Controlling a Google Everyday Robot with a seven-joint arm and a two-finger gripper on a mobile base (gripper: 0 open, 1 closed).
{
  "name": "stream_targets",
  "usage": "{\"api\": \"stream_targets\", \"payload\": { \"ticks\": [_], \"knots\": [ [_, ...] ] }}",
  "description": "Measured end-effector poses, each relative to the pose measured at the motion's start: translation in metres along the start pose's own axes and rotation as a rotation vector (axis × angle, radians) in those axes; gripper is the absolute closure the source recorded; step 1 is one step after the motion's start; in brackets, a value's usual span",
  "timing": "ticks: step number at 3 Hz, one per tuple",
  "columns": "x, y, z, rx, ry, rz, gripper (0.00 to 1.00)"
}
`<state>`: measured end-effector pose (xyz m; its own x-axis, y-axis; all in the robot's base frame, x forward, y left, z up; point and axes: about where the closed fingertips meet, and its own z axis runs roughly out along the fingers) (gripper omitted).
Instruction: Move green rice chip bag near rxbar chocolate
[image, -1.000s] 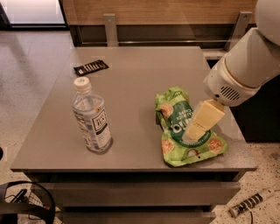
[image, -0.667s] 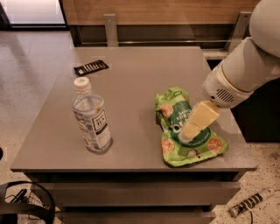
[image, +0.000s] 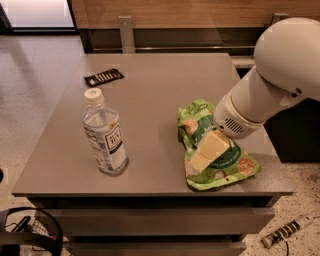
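Note:
The green rice chip bag (image: 230, 167) lies crinkled on the right front part of the grey table (image: 150, 100). My gripper (image: 206, 151), cream-coloured at the end of the white arm (image: 270, 90), is down on the middle of the bag and covers part of its dark green panel. The rxbar chocolate (image: 104, 77), a small flat black wrapper with white lettering, lies at the table's far left, well away from the bag.
A clear water bottle (image: 104, 135) with a white cap stands upright at the front left of the table, between the bag and the bar's side. A wooden wall and a rail run behind the table. A black wire basket (image: 30, 235) sits on the floor at the lower left.
My gripper has moved left and down over the bag, toward the table's front. The bag, bottle and bar have not shifted.

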<state>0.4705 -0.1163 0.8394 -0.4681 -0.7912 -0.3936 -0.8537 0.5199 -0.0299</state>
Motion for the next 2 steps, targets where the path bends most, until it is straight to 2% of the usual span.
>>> {"api": "stream_targets", "payload": {
  "ticks": [1, 2],
  "knots": [
    [-0.0012, 0.0075, 0.0055, -0.001, 0.008, -0.003, 0.07],
    [-0.0018, 0.0071, 0.0043, 0.001, 0.007, -0.004, 0.28]
  ]
}}
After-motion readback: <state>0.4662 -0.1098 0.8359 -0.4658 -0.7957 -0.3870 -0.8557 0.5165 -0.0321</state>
